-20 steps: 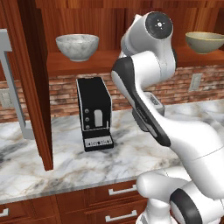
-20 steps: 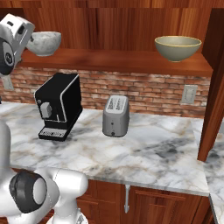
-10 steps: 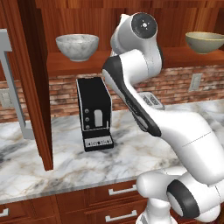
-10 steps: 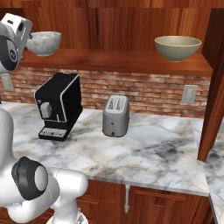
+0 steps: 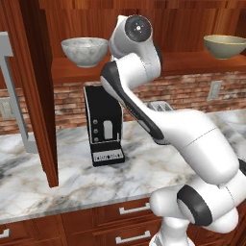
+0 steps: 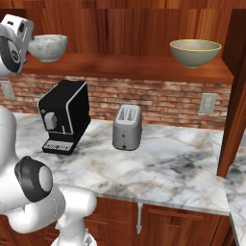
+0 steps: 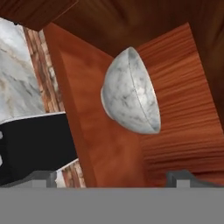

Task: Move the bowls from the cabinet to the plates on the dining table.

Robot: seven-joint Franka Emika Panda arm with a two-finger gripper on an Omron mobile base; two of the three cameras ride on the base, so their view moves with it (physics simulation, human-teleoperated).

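Note:
A pale grey-white speckled bowl [image 5: 84, 51] [image 6: 47, 46] stands at the left of the open cabinet's shelf [image 6: 125, 67]. In the hand view this bowl [image 7: 131, 92] appears rolled on its side, straight ahead of my gripper [image 7: 113, 179] and a short way off. The gripper is open, with nothing between its fingertips [image 7: 43, 177]. In the right base view my hand hovers just left of the speckled bowl. A tan-beige bowl [image 5: 225, 45] [image 6: 195, 52] sits at the right end of the same shelf. The dining table and the plates are out of view.
Under the shelf, a black coffee machine [image 5: 103, 127] [image 6: 65, 117] and a silver toaster [image 6: 127, 127] stand on the marble counter [image 6: 168, 168]. An open cabinet door [image 5: 41, 96] juts out at the left, another [image 6: 235, 96] at the right. Drawers run below the counter.
My arm has swung left and forward, bringing the hand closer to the speckled bowl. Both bowls stay where they were. The gripper remains open.

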